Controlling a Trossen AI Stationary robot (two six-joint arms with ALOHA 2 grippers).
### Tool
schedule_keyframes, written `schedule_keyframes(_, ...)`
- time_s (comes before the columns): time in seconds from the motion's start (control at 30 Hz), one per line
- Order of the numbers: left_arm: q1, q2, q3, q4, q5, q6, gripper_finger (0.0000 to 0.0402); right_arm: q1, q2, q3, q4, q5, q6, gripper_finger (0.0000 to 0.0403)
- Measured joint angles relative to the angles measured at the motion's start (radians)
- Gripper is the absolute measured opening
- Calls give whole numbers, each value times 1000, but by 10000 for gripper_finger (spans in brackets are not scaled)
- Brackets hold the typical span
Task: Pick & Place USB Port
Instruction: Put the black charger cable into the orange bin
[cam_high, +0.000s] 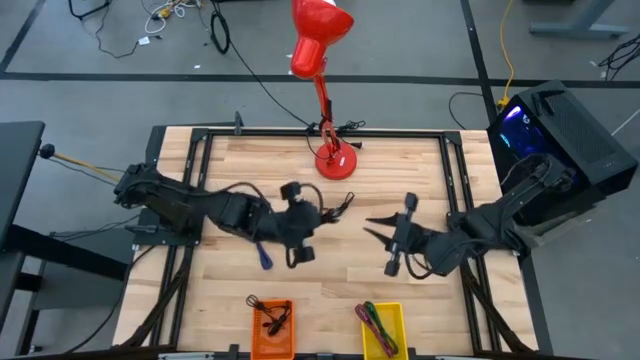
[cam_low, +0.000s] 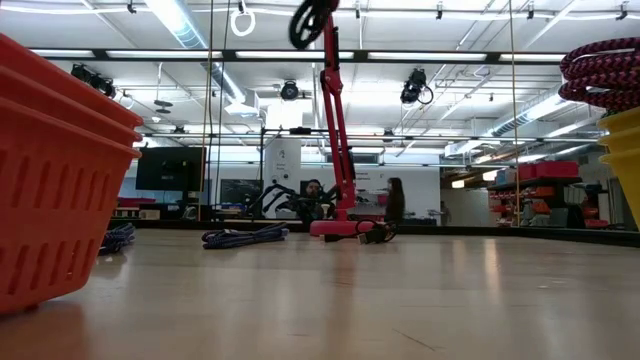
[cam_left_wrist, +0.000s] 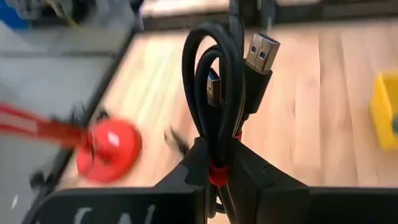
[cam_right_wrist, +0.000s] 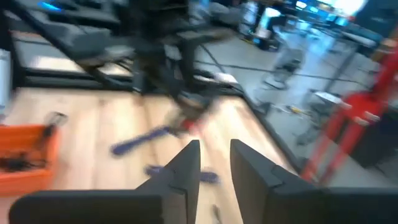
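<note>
Pick done, place pending. Left pincer (cam_left_wrist: 217, 180) pinching a coiled black USB cable (cam_left_wrist: 217, 93), lifted off the bench (cam_high: 440, 180) just in front of the red lamp (cam_high: 330, 155). Right pincer (cam_right_wrist: 214, 162) slightly spread, empty, right of the lamp. Delivery to orange bin (cam_high: 272, 330) or yellow bin (cam_high: 380, 328) not yet made, by the look of it.

The lamp (cam_high: 328, 150) is standing at the table's (cam_high: 420, 170) far edge, two bins (cam_high: 272, 325) are sitting at its near edge, and both arms are hanging between them.
</note>
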Motion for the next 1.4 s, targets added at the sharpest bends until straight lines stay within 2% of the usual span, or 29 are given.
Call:
schedule_keyframes(0.13,-66,0,1,-105,-47,-127,37,9,-28,0,-165,83,114,82)
schedule_keyframes(0.37,-243,0,1,-263,-54,-381,37,8,-61,0,-365,91,302,75)
schedule_keyframes(0.53,-394,0,1,-370,-117,-657,37,8,-62,0,-396,89,317,75)
schedule_keyframes(0.77,-560,47,2,-355,-189,-949,37,8,-62,0,-395,107,302,75)
schedule_keyframes(0.9,-611,114,2,-325,-195,-1086,37,8,-62,0,-397,109,301,75)
schedule_keyframes(1.13,-632,247,2,-193,-188,-1234,37,8,-62,0,-400,118,287,75)
schedule_keyframes(1.4,-649,318,1,-187,-140,-1464,37,8,-62,-1,-413,113,283,75)
